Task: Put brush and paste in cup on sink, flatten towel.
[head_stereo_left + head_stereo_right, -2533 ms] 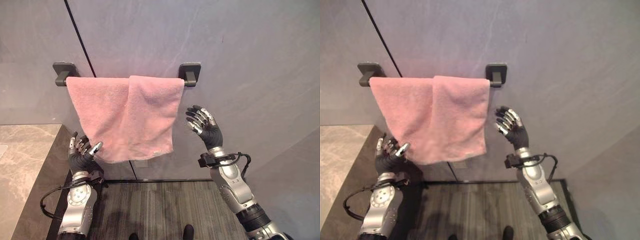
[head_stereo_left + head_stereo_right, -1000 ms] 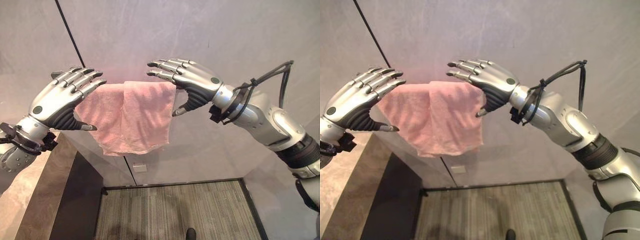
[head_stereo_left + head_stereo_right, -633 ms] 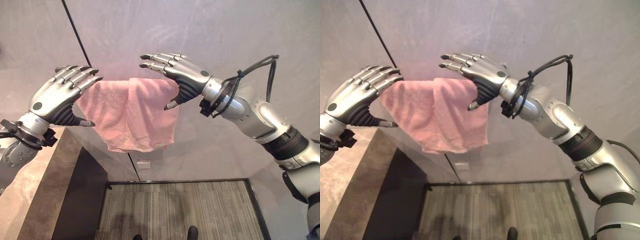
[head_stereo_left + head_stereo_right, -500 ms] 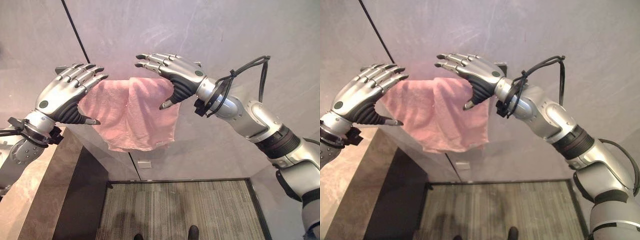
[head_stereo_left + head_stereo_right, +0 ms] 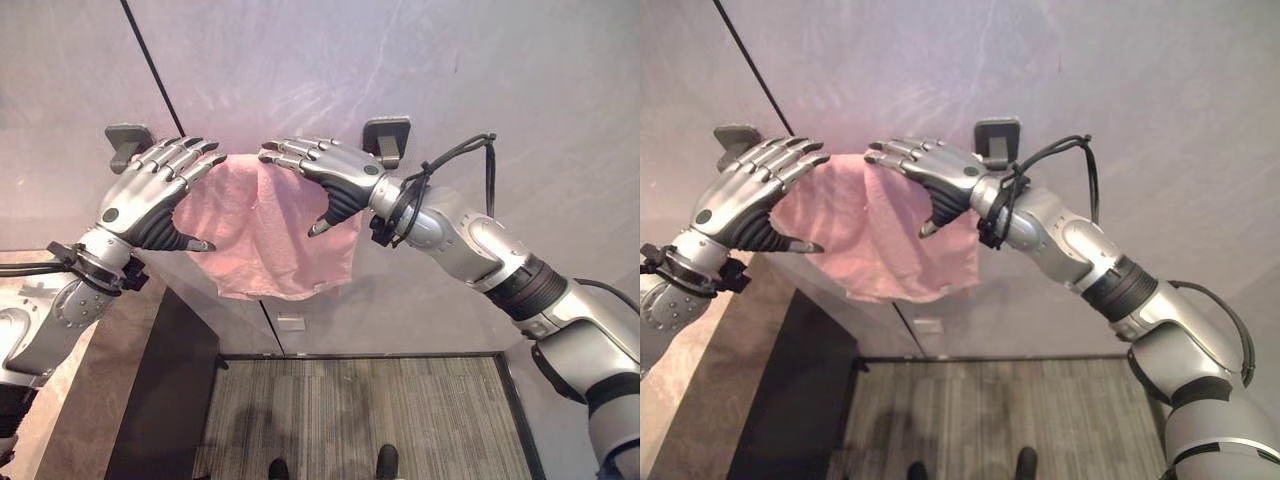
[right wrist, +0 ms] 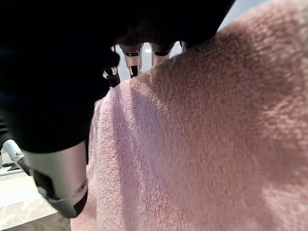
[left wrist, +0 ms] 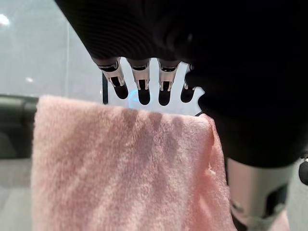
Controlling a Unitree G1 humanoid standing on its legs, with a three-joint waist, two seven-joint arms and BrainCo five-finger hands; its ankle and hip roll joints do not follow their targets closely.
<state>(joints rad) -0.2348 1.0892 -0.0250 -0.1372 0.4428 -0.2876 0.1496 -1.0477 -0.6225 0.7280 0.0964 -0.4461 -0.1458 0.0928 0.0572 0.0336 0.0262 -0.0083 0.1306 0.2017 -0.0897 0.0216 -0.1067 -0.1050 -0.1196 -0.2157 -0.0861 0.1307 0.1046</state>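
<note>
We're on the towel step. The pink towel (image 5: 262, 230) hangs over the wall rail between the two dark brackets (image 5: 387, 137), bunched toward the middle, with one fold overlapping so the right part sits doubled.

Left hand (image 5: 152, 196) is up at the towel's left top edge, fingers straight and spread, thumb out below, holding nothing. Right hand (image 5: 326, 175) reaches across over the top of the fold, fingers straight too, thumb hanging clear of the cloth. In the wrist views the fingertips of both hands sit just above the towel's top edge; we can't tell if any are actually touching.

No brush, paste or cup visible here, so we can't judge that part. The stone bench (image 5: 70, 400) shows at lower left.

Next move, as we read it: bring both hands down onto the top edge, pinch or press the cloth, then draw apart along the rail toward the brackets so the overlap opens out. Risk: pulling one side harder drags the towel off the rail.
</note>
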